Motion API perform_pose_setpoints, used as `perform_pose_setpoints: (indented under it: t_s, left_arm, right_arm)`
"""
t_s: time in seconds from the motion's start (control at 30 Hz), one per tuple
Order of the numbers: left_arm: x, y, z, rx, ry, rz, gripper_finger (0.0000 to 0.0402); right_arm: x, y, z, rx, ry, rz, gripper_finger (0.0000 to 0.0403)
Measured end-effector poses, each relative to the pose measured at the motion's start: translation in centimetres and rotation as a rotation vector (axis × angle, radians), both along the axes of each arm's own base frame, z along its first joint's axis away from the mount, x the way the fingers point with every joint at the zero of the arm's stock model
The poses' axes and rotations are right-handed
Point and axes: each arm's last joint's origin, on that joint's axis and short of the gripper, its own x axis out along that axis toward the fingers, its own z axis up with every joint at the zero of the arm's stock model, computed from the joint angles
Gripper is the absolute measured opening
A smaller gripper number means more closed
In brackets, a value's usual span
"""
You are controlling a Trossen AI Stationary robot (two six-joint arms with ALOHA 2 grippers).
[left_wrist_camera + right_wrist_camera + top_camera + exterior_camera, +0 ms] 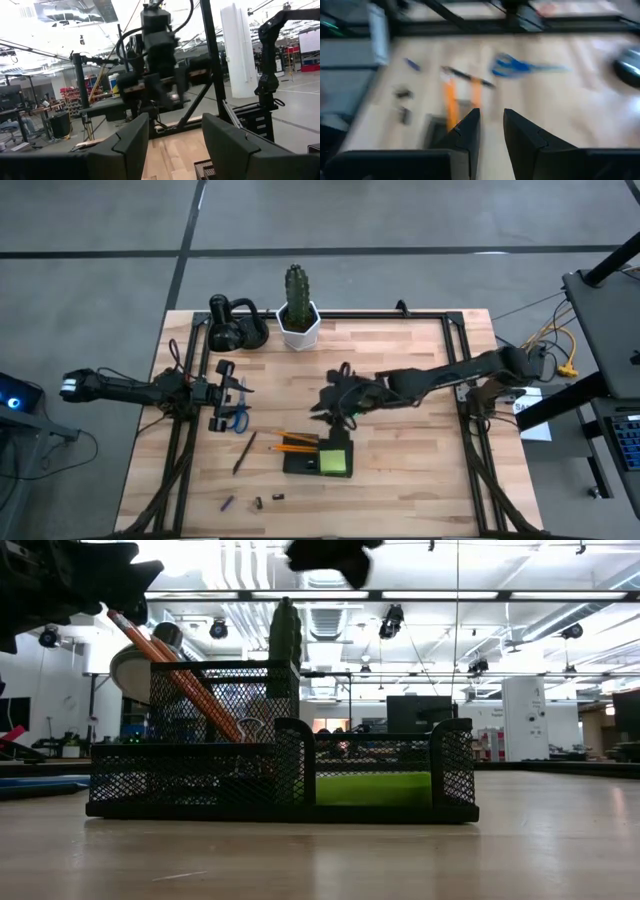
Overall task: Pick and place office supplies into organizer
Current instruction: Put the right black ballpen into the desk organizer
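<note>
Organizer (318, 461) just beneath right claw (338, 417)

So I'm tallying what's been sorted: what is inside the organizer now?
The organizer holds two orange pencils leaning in its tall compartment and a lime-green sticky-note pad in the low one. Mesh walls don't hide its floor from above.

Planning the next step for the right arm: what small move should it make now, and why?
Probably swing the right gripper toward the dark pen lying left of the organizer. Its fingers hold nothing, two orange pencils already stand in the organizer, and the pen is nearest.
</note>
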Motion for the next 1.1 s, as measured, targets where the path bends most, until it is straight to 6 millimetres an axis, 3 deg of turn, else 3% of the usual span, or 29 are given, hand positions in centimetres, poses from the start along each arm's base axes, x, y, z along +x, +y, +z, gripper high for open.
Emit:
perform_pose_setpoints:
  t_s: [0.17, 0.33, 0.5, 0.83, 1.1]
  left_arm:
    - [0.0, 0.0, 0.0, 0.0, 0.0, 0.0, 0.0169]
    - [0.0, 0.0, 0.0, 0.0, 0.0, 0.0, 0.017]
    - [0.0, 0.0, 0.0, 0.0, 0.0, 0.0, 0.0169]
    - [0.0, 0.0, 0.0, 0.0, 0.001, 0.0, 0.0169]
    - [0.0, 0.0, 0.0, 0.0, 0.001, 0.0, 0.0169]
  right_arm:
    - [-2.2, -1.2, 0.9, -0.08, 0.103, -0.231, 0.0077]
    - [-3.6, -2.8, 0.4, 0.004, 0.23, -0.384, 0.0074]
    - [-4.3, -5.1, -0.7, 0.037, 0.321, -0.506, 0.0082]
    - [-5.1, -10.0, -2.7, 0.185, 0.348, -0.794, 0.0143]
    - [-6.2, -11.9, -5.2, 0.319, 0.366, -1.008, 0.0167]
